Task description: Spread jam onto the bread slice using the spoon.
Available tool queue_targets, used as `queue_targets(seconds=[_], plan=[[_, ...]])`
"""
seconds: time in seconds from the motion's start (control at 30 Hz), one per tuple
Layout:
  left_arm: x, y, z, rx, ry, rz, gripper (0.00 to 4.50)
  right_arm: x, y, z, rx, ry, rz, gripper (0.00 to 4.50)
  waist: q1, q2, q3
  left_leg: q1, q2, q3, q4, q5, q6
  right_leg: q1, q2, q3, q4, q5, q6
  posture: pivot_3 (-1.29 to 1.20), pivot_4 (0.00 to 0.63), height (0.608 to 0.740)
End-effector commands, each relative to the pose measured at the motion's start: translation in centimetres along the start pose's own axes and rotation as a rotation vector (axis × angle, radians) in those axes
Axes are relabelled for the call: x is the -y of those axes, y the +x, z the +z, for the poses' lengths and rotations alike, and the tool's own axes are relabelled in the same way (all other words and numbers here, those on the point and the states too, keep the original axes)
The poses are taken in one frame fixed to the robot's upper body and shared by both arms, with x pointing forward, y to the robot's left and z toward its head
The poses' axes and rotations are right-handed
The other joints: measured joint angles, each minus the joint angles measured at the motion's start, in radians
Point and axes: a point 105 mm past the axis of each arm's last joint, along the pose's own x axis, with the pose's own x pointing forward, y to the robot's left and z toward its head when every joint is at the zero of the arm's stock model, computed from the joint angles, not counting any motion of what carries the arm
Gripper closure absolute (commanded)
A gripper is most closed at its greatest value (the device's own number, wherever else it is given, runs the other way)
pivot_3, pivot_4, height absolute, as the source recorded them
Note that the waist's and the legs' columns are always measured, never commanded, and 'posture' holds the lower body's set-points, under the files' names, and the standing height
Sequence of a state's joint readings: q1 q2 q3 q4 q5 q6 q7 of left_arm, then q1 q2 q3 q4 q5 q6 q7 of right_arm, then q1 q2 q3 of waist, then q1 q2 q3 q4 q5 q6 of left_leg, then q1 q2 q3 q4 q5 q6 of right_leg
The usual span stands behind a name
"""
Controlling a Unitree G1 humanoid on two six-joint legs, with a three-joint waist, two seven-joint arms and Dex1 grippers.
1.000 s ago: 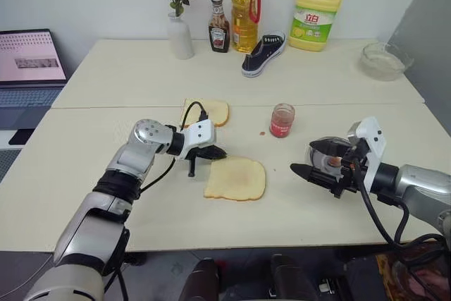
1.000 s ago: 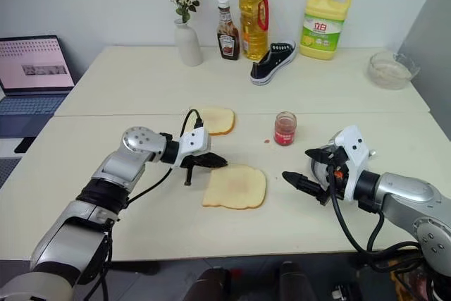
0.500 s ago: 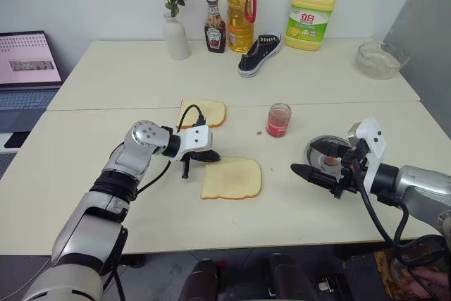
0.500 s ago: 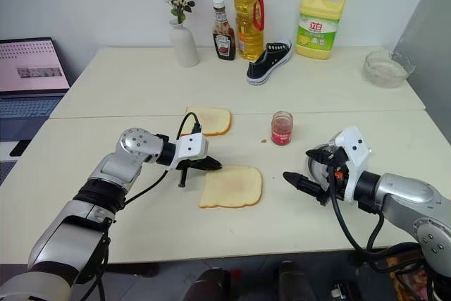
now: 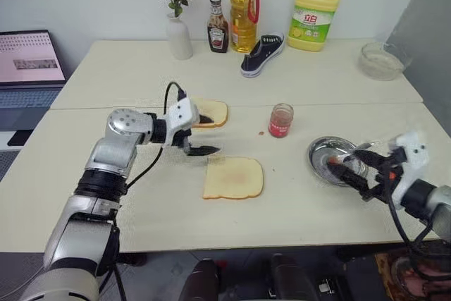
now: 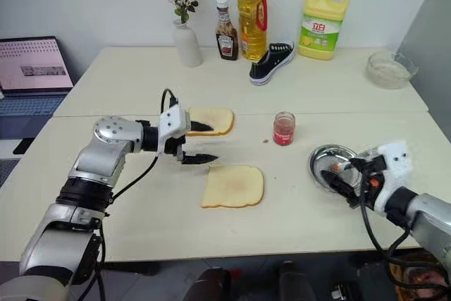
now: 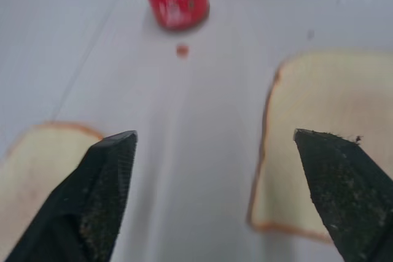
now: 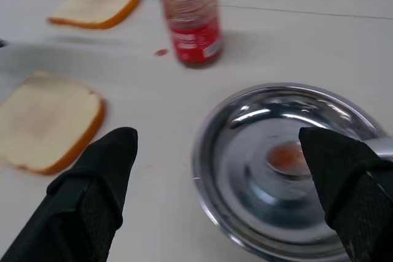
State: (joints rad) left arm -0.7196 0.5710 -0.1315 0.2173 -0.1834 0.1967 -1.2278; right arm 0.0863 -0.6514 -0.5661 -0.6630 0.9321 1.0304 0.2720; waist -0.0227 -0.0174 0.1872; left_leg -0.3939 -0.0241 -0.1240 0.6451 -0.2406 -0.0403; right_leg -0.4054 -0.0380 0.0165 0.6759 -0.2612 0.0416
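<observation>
While level, left claw (image 5: 201, 134) gapes empty.

A cream table (image 5: 127, 75) carried all items. Along its far edge stood a white vase (image 5: 179, 35) of dried flowers, a dark ketchup bottle (image 5: 218, 32), a bottle of yellow cooking oil (image 5: 244, 6) and a yellow detergent jug (image 5: 315, 17). A black sneaker (image 5: 262, 53) lay in front of the oil bottle. A clear glass bowl (image 5: 381, 60) sat at the far right corner. A round steel dish (image 8: 288, 164) rested near the right edge. An open laptop (image 5: 29, 68) stood at far left. A squarer toast slice (image 5: 233, 177) lay nearest, at centre.
</observation>
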Motion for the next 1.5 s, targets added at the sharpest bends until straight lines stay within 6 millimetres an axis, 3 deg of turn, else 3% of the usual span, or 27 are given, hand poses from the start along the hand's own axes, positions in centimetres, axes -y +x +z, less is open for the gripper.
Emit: queue_targets(seconds=[0.03, 0.23, 0.33, 0.47, 0.87, 1.23, 1.5], plan=[[3.1, 1.9, 3.4, 0.116, 0.054, -0.087, 0.04, 3.3, -1.4, 0.6, 0.115, 0.140, -0.165, 0.00, -0.001, 0.000, 0.000, 0.000, 0.000, 0.001, 0.000, 0.000, 0.000, 0.000, 0.000, 0.001, 0.000, 0.000, 0.000, 0.00, 0.150, 0.740], [5.7, 4.4, 4.0, 0.160, 0.058, -0.147, 0.04, 7.6, -0.7, -0.4, 0.192, 0.385, -0.298, 0.00, -0.010, 0.000, 0.000, 0.005, 0.000, 0.005, -0.001, 0.000, 0.000, 0.001, 0.003, 0.004, 0.002, 0.000, -0.001, 0.00, 0.150, 0.740], [5.5, 5.6, 4.5, 0.184, 0.042, -0.131, 0.04, 9.0, 0.9, -1.0, 0.217, 0.522, -0.293, 0.00, -0.009, 0.001, 0.000, 0.009, 0.000, 0.009, -0.002, 0.000, 0.000, 0.002, 0.007, 0.007, 0.003, 0.001, -0.002, 0.00, 0.150, 0.740], [5.5, 5.7, 4.7, 0.193, 0.019, -0.124, 0.04, 9.1, 3.2, -0.2, 0.254, 0.663, -0.178, 0.00, -0.012, 0.002, 0.000, 0.012, 0.001, 0.015, -0.003, 0.000, 0.000, 0.001, 0.009, 0.015, 0.003, 0.001, -0.003, 0.00, 0.150, 0.740], [6.1, 5.2, 4.5, 0.174, 0.015, -0.121, 0.04, 9.8, 7.7, -1.1, 0.155, 0.678, -0.096, 0.00, -0.011, 0.002, 0.000, 0.013, 0.001, 0.021, -0.004, -0.001, 0.002, 0.000, 0.010, 0.022, 0.002, 0.002, -0.002, 0.00, 0.150, 0.740], [6.0, 4.9, 4.5, 0.158, 0.023, -0.113, 0.04, 9.3, 9.0, -0.7, 0.162, 0.719, -0.023, 0.00, -0.010, 0.002, 0.000, 0.013, 0.001, 0.021, -0.004, -0.001, 0.001, 0.000, 0.010, 0.022, 0.002, 0.002, -0.002, 0.00, 0.150, 0.740], [5.7, 4.8, 4.7, 0.153, 0.033, -0.113, 0.00, 9.4, 8.6, -0.9, 0.184, 0.744, -0.016, 2.71, -0.011, 0.002, 0.000, 0.013, 0.001, 0.021, -0.004, -0.001, 0.001, 0.000, 0.010, 0.022, 0.002, 0.002, -0.002, 0.00, 0.150, 0.740]])
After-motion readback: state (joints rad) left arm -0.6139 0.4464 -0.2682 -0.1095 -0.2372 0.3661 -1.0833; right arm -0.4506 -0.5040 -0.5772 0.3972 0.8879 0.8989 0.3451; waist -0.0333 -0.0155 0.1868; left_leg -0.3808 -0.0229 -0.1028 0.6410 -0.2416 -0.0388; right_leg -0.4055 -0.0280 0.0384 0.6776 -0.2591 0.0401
